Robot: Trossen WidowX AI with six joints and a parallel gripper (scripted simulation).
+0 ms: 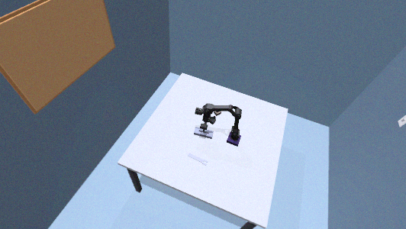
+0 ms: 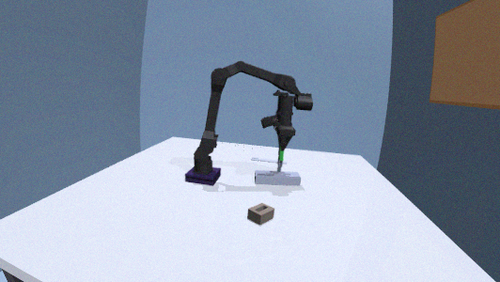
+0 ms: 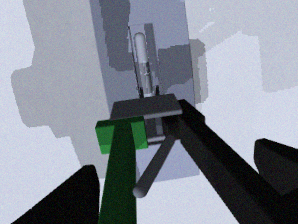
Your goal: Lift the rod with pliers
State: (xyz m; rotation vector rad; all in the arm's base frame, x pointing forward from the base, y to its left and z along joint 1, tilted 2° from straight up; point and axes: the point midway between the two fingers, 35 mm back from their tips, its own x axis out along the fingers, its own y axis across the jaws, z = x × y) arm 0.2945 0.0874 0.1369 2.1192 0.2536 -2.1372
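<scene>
"So, what's the room like?"

"Blue-grey walls (image 1: 248, 46) (image 2: 263, 28), a pale blue floor (image 1: 317, 172), and a brown panel (image 1: 57, 57) (image 2: 465, 66) high on one side. The white bench (image 1: 229, 183) (image 2: 141, 221) has a smooth top and dark legs."

"Where's the arm?"

"The black arm (image 1: 221, 108) (image 2: 213, 103) stands inward from the bench's right edge in the top view, on a squarish purple base (image 1: 229, 142) (image 2: 190, 179). It arches towards the left edge."

"And the smaller things?"

"A lilac channel block (image 1: 210, 136) (image 2: 288, 180) (image 3: 177, 27), long and straight-sided, lies between the base and that left edge. A pale strip (image 1: 198, 159) (image 2: 263, 160) lies flat, nearer the top view's lower bench edge. The brown holster (image 2: 257, 217), boxy with a slot on top, sits towards the near edge in the exterior view."

"The rod?"

"Grey, smooth and round-ended, the rod (image 3: 141, 47) lies in the block's narrow channel."

"What about the gripper (image 1: 204, 127) (image 2: 283, 145) (image 3: 177, 163)?"

"Pointing down over the block, its fingers well apart. The locking pliers (image 2: 280, 159) (image 3: 147, 106), grey with green, reach down beneath it. I can't tell whether it's pinching them, or whether their jaws grip the rod."
</scene>
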